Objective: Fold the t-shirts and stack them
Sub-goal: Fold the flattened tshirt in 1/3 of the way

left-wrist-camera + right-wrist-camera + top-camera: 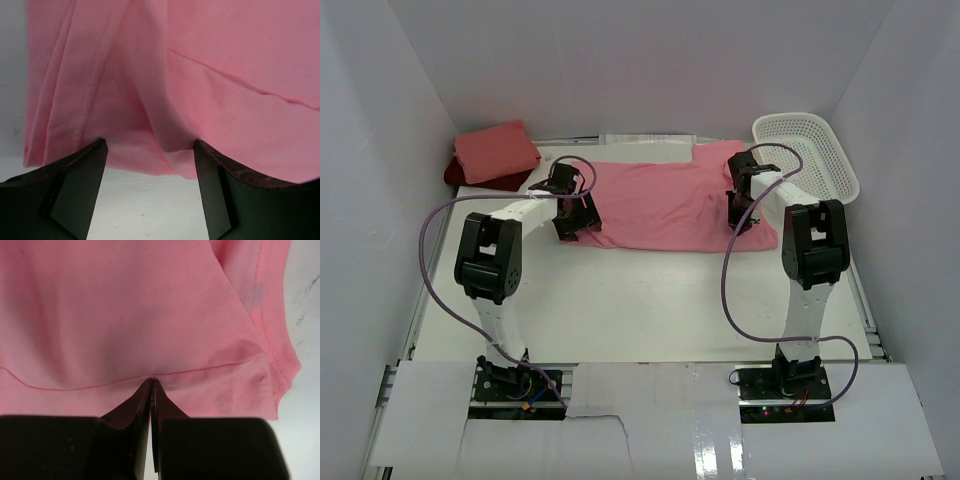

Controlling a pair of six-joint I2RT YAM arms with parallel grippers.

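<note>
A rose pink t-shirt (670, 205) lies spread flat across the middle of the table. My left gripper (575, 215) is at its left end. In the left wrist view the gripper (150, 142) is open, and the shirt's near edge (150, 100) lies between the fingertips. My right gripper (742, 212) is at the shirt's right end. In the right wrist view the gripper (151, 380) is shut, its tips pinching the shirt (125, 315) at a stitched seam. A folded salmon pink shirt (495, 150) lies on a dark red shirt (455, 175) at the back left.
A white mesh basket (810, 150) stands at the back right, just beyond the right arm. White walls enclose the table on three sides. Bare white tabletop (640, 300) lies between the shirt and the arm bases.
</note>
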